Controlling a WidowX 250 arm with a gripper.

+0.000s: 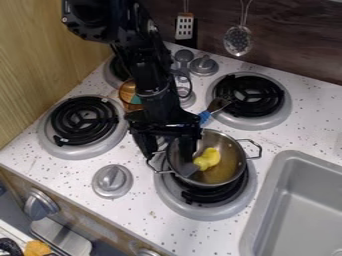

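Yellow obj. (208, 158) in 1 metal pot (228, 145), just beside 1 fingertip of gripper (168, 159), 2 fingers spread apart

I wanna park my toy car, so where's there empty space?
There's bare counter between the sink and the burner beneath the hanging slotted spoon, plus a smaller patch between the round knob and the pot's burner. It's crowded around the pot, with the gripper hanging over its side.

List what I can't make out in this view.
Camera view:
Whether the claw touches the yellow object: too small to tell.
What that object is: too small.
Burner beneath the pot: partly covered by it.
Brown bowl: right side behind the arm.
Sink: cut off by right and bottom edges.
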